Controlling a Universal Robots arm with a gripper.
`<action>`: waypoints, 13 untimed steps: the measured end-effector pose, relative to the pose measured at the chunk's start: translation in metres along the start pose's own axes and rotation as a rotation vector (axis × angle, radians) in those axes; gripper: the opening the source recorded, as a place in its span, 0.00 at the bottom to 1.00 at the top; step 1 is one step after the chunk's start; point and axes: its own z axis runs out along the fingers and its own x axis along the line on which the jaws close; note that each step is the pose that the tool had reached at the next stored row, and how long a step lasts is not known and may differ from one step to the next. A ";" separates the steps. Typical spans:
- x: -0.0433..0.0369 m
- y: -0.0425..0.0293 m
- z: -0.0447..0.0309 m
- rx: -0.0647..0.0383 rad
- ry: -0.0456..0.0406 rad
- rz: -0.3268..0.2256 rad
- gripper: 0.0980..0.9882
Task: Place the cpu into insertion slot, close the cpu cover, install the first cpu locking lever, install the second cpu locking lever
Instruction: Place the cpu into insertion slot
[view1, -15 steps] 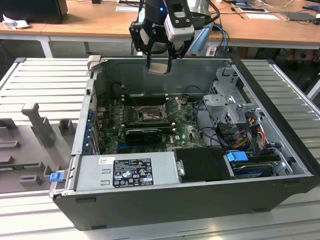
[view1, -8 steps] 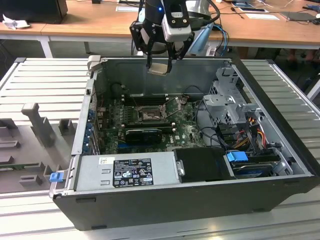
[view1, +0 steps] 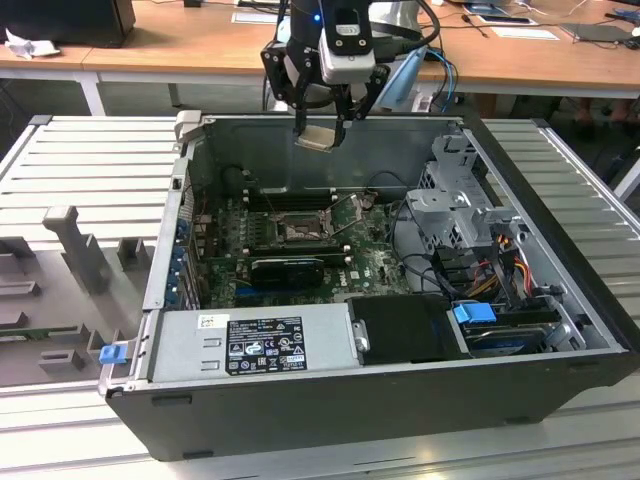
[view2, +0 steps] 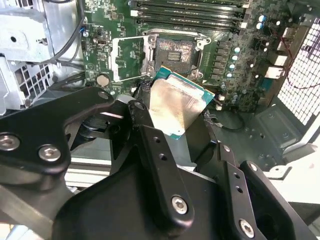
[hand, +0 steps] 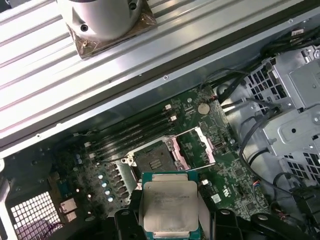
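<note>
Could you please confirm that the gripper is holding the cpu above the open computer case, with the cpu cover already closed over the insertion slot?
Not quite: the cpu cover is open, hinged to one side of the insertion slot, whose middle lies bare, as the first wrist view shows. The rest holds: the gripper holds the cpu above the open computer case.

No print here is legible. Far from the gripper (view1: 322, 125), a black label (view1: 265, 357) with fine white print and a small white sticker (view1: 213, 322) sit on the power supply (view1: 180, 352). The cpu (hand: 170, 207) clamped in the gripper bears faint marks too small to make out.
</note>
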 end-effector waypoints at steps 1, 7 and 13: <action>0.0000 0.0000 0.0000 0.000 -0.0011 0.012 0.48; -0.0001 0.0000 0.0014 -0.002 -0.0077 0.086 0.48; -0.0001 -0.0004 0.0046 0.001 -0.0110 0.109 0.48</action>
